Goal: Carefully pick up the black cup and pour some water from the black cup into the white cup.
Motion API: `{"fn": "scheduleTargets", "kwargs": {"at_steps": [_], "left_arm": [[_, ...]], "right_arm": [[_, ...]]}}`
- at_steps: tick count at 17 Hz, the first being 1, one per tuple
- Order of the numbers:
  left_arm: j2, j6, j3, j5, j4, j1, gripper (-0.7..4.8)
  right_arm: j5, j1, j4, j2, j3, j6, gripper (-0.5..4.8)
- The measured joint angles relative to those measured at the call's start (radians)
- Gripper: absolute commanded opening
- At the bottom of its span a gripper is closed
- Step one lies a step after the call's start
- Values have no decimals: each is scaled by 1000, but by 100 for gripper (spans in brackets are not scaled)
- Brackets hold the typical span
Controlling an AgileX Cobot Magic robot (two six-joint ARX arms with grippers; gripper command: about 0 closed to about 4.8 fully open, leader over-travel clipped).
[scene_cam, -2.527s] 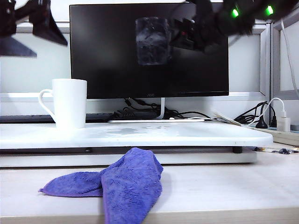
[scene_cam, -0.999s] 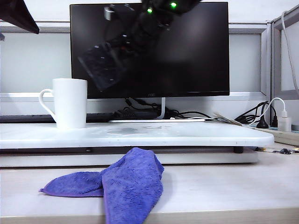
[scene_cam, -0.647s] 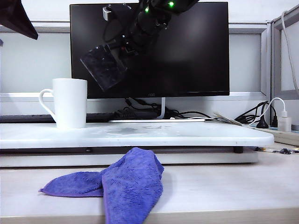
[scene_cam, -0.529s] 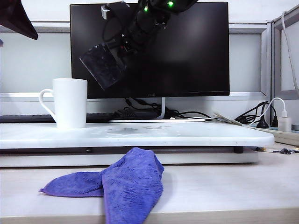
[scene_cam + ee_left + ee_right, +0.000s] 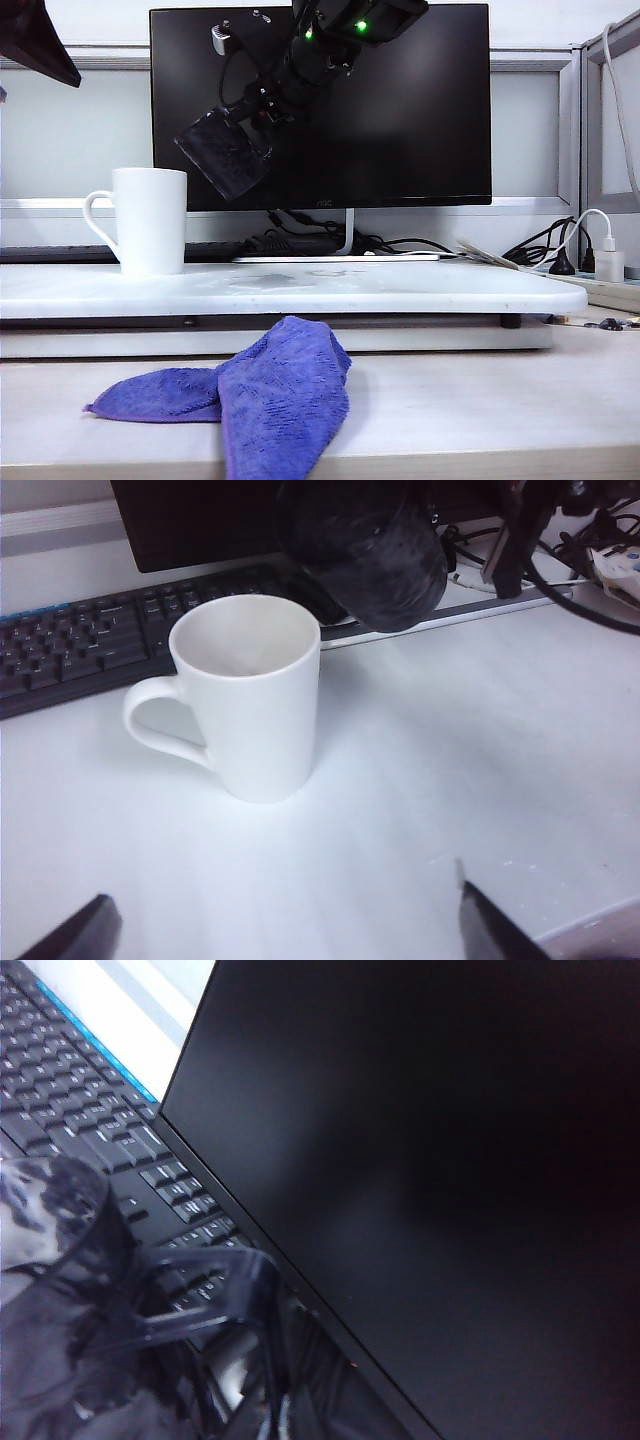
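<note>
The white cup [image 5: 150, 220] [image 5: 250, 695] stands upright on the white board [image 5: 400, 290], its handle to the left in the exterior view. The black cup [image 5: 222, 152] [image 5: 365, 540] [image 5: 60, 1310] hangs tilted in the air, above and to the right of the white cup, its mouth leaning toward it. My right gripper [image 5: 262, 105] reaches down from the upper right and is shut on the black cup at its handle [image 5: 230, 1290]. Pale glints of water show through the dark glass. No stream is visible. My left gripper [image 5: 285, 930] [image 5: 30, 40] hovers open, high at the left, with nothing in it.
A purple cloth [image 5: 250, 390] lies on the desk in front of the board. A black monitor [image 5: 400, 120] stands behind, with a keyboard [image 5: 80, 650] under it behind the white cup. Cables and a charger [image 5: 600, 260] sit at the right.
My right gripper has carried the black cup left from mid-monitor toward the white cup and tipped it over. In the last half second it sank slightly. The left gripper has shifted a little.
</note>
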Motion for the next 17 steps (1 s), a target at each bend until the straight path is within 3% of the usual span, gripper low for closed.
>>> {"fn": "scheduleTargets", "kwargs": {"at_steps": [17], "left_arm": [[0,0,0,0,0,0,479]], "right_arm": [[39,37,45,0,0,-213,-6]]}}
